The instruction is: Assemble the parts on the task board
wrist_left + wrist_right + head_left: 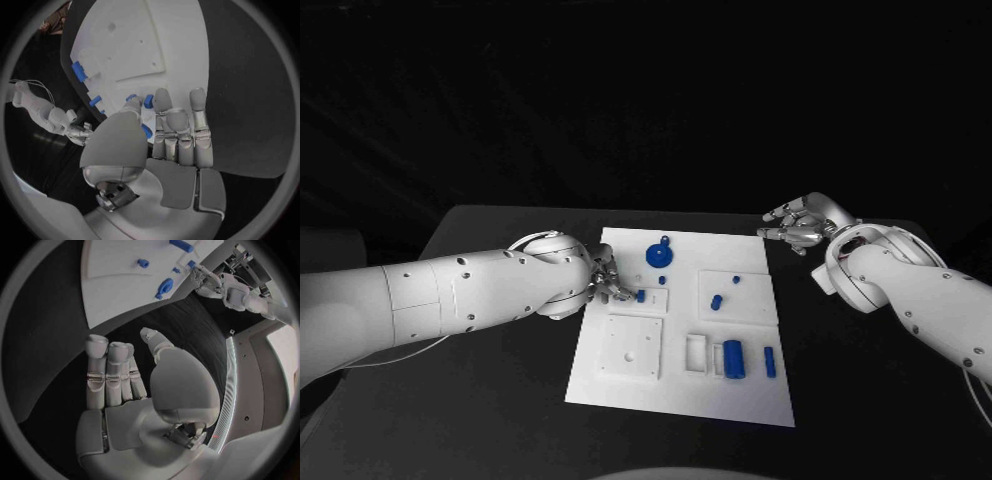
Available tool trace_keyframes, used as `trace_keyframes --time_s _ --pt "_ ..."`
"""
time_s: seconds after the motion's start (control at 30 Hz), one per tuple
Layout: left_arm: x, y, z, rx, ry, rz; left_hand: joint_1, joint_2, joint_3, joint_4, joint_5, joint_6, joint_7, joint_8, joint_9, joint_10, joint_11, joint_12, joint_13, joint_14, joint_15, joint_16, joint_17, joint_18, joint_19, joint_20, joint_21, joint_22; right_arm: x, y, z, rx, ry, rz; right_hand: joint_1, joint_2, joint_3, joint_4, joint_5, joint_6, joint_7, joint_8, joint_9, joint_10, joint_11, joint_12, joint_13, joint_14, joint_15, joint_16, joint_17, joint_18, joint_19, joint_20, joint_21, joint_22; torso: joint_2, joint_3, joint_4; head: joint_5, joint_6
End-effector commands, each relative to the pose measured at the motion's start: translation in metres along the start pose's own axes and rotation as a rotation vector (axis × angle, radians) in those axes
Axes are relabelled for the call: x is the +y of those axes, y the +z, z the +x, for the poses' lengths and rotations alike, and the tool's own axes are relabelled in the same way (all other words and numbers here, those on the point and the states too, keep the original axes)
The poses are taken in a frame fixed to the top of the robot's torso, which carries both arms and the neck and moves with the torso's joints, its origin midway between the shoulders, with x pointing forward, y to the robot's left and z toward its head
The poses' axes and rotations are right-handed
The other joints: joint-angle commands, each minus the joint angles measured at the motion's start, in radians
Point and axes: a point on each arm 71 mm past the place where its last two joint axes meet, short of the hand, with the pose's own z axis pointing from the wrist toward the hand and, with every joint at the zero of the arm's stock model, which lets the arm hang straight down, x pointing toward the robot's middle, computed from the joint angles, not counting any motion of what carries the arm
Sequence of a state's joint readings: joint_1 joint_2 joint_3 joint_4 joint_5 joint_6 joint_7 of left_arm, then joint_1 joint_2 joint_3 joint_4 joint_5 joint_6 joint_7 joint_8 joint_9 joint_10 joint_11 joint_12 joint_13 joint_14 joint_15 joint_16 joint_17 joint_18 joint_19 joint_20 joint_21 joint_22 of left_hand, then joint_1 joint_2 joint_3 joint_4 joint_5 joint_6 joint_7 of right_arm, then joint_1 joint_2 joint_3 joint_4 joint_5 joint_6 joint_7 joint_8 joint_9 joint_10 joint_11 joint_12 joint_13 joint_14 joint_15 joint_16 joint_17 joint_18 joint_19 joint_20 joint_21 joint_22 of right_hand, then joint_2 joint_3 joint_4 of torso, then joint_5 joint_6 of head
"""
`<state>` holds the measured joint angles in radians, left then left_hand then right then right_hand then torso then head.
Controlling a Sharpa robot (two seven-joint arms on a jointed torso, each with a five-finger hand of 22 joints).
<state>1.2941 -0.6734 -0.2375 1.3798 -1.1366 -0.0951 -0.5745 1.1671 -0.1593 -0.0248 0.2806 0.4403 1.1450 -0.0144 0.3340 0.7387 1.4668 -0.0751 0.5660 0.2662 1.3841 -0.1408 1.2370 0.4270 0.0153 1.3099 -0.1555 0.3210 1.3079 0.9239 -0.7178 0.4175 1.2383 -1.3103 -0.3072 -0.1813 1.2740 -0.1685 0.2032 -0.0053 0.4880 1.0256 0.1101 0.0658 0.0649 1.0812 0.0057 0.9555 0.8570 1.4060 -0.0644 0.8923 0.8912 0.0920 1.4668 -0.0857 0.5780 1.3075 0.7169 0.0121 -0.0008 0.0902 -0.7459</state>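
Observation:
The white task board (pixel 678 395) lies in the middle of the black table. My left hand (pixel 604 282) reaches over the board's left edge, and its thumb and a finger pinch a small blue peg (pixel 640 295) at a small raised plate; the left wrist view shows the peg (pixel 148 101) between the fingertips. My right hand (pixel 798 226) hovers over the table beyond the board's far right corner, fingers apart and holding nothing. On the board lie a round blue piece (pixel 658 254), a short peg (pixel 715 300), a blue cylinder (pixel 733 358) and a blue bar (pixel 770 361).
A square white plate (pixel 632 348) sits on the board's near left part, with a slotted block (pixel 695 352) beside it. Two tiny blue pieces (pixel 662 280) (pixel 737 279) lie mid-board. Bare black table surrounds the board.

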Motion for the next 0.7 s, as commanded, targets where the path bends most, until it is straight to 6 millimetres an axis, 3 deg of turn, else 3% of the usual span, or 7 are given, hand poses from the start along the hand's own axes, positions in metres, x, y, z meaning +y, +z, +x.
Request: trace_keyframes --time_s 0.03,0.13,0.2,0.37,0.47,0.63,0.7 --pt "0.0025 0.0012 0.0048 0.018 0.003 -0.014 -0.013 0.001 0.002 0.003 -0.006 -0.009 0.002 -0.001 -0.09 0.047 0.005 -0.007 0.001 -0.003 0.003 -0.006 -0.002 -0.015 0.006 0.002 -0.007 0.015 0.0003 -0.0002 0.0006 0.004 -0.001 -0.006 -0.008 -0.001 -0.005 0.004 0.004 -0.007 0.002 -0.004 -0.002 0.003 -0.002 -0.001 -0.001 -0.001 -0.003 -0.005 -0.001 0.017 0.046 0.0 -0.006 0.062 0.0 -0.0002 -0.0004 0.001 0.0" --pt "0.0033 0.0011 0.0047 0.019 0.004 -0.015 -0.021 -0.009 0.0 0.003 -0.028 -0.017 0.007 -0.011 -0.106 0.046 0.007 -0.012 0.0 -0.005 0.004 -0.008 -0.004 -0.015 0.005 0.003 -0.009 0.015 0.0 -0.0002 0.0006 0.004 -0.002 -0.006 -0.008 -0.001 -0.005 0.004 0.004 -0.007 0.002 -0.004 -0.002 0.003 -0.002 -0.001 -0.001 -0.001 -0.003 -0.005 -0.001 0.017 0.046 0.0 -0.006 0.062 0.0 -0.0002 -0.0002 0.0 0.001" --pt "0.0039 0.001 0.0047 0.02 0.005 -0.016 -0.021 -0.011 0.002 0.002 -0.069 -0.018 0.011 -0.019 -0.13 0.046 0.009 -0.017 -0.001 -0.007 0.006 -0.009 -0.005 -0.015 0.005 0.004 -0.011 0.015 -0.0002 -0.0003 0.0007 0.004 -0.002 -0.005 -0.008 -0.001 -0.005 0.004 0.004 -0.007 0.002 -0.004 -0.002 0.003 -0.002 -0.001 -0.001 -0.001 -0.003 -0.005 -0.001 0.017 0.046 0.0 -0.006 0.062 0.0 0.0 -0.0004 0.001 0.001" --pt "0.0055 0.0004 0.0048 0.025 0.007 -0.017 -0.015 -0.014 -0.001 -0.003 -0.077 -0.035 0.018 -0.019 -0.18 0.045 0.013 -0.025 0.001 -0.01 0.008 -0.008 -0.008 -0.015 0.004 0.006 -0.016 0.015 -0.0008 -0.0005 0.001 0.005 -0.001 -0.004 -0.006 -0.001 -0.008 0.005 0.005 -0.009 0.002 -0.004 -0.002 0.003 -0.001 -0.001 -0.002 -0.001 -0.003 -0.006 -0.002 0.017 0.047 0.0 -0.009 0.063 0.0 -0.0002 -0.0001 0.0 0.002" --pt "0.0067 -0.0005 0.0052 0.029 0.008 -0.017 -0.008 -0.023 -0.008 -0.011 -0.087 -0.067 0.031 -0.037 -0.224 0.044 0.019 -0.037 0.0 -0.016 0.012 -0.009 -0.009 -0.015 0.001 0.009 -0.019 0.015 -0.0013 -0.0007 0.0012 0.006 -0.001 -0.003 -0.006 -0.001 -0.008 0.005 0.005 -0.009 0.002 -0.004 -0.002 0.003 -0.001 -0.001 -0.002 -0.001 -0.003 -0.006 -0.002 0.017 0.047 0.0 -0.009 0.063 0.0 -0.0004 -0.0002 0.0 0.002" --pt "0.0081 -0.0027 0.0065 0.042 0.007 -0.015 0.009 -0.024 -0.019 -0.049 -0.112 -0.153 0.059 -0.028 -0.37 0.039 0.034 -0.072 -0.001 -0.028 0.023 -0.009 -0.01 -0.011 -0.004 0.017 -0.029 0.015 -0.0026 -0.0012 0.002 0.008 -0.001 0.0 -0.006 -0.001 -0.008 0.005 0.005 -0.009 0.002 -0.004 -0.002 0.003 -0.001 -0.001 -0.002 -0.001 -0.003 -0.006 -0.002 0.017 0.047 0.0 -0.009 0.063 0.0 -0.0006 0.0 0.0 0.004" --pt "0.0083 -0.0037 0.0075 0.051 0.005 -0.013 0.017 -0.016 -0.023 -0.066 -0.119 -0.204 0.07 0.001 -0.439 0.034 0.04 -0.103 -0.005 -0.034 0.028 -0.004 -0.006 -0.005 -0.006 0.023 -0.032 0.016 -0.0029 -0.0014 0.0023 0.008 -0.001 0.0 -0.006 -0.001 -0.008 0.005 0.005 -0.009 0.002 -0.004 -0.002 0.003 -0.001 -0.001 -0.002 -0.001 -0.003 -0.006 -0.002 0.017 0.047 0.0 -0.009 0.063 0.0 -0.0007 0.0002 0.0 0.004"
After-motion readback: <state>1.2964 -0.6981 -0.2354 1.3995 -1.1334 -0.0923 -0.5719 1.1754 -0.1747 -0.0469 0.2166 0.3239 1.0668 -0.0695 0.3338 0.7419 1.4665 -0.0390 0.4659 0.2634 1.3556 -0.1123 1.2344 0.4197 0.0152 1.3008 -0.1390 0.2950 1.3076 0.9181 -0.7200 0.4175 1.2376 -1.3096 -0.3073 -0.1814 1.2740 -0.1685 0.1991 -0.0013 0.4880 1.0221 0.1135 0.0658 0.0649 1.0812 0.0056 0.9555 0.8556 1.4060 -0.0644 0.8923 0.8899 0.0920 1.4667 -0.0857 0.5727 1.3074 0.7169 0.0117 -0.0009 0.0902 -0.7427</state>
